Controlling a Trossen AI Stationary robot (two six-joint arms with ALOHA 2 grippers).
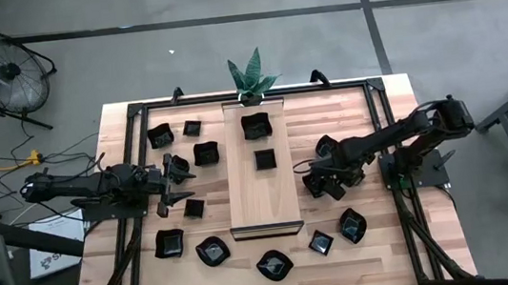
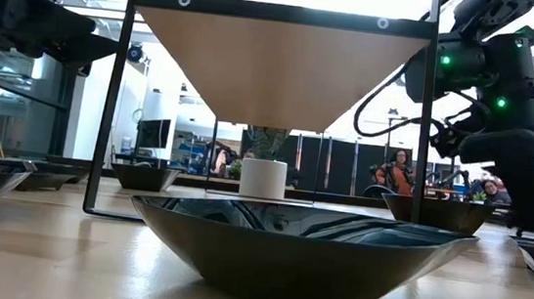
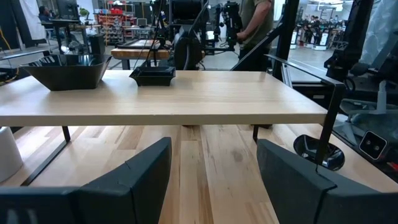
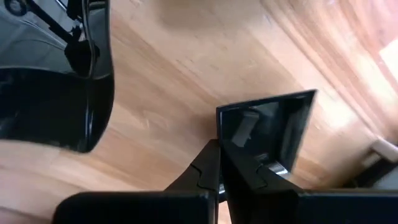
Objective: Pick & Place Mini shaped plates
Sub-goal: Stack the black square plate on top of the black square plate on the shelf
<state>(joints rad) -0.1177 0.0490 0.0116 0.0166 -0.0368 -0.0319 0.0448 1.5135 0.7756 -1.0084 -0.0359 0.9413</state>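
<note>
No readable writing shows. Your right gripper [image 4: 219,163], at the pale wooden board's [image 1: 262,194] three o'clock, pinches a glossy black square mini plate [image 4: 273,134]; your left gripper [image 3: 211,174] gapes, empty.

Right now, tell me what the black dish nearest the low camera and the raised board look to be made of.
Black dish: glossy glazed ceramic or hard plastic, I cannot tell which; its surface mirrors the room.
Raised board: pale, matte unpainted wood, with visible grain lines.

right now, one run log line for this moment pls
right gripper: shut on rim of square plate, right of wooden board | left gripper: open, empty, left of board | two plates on board
</note>
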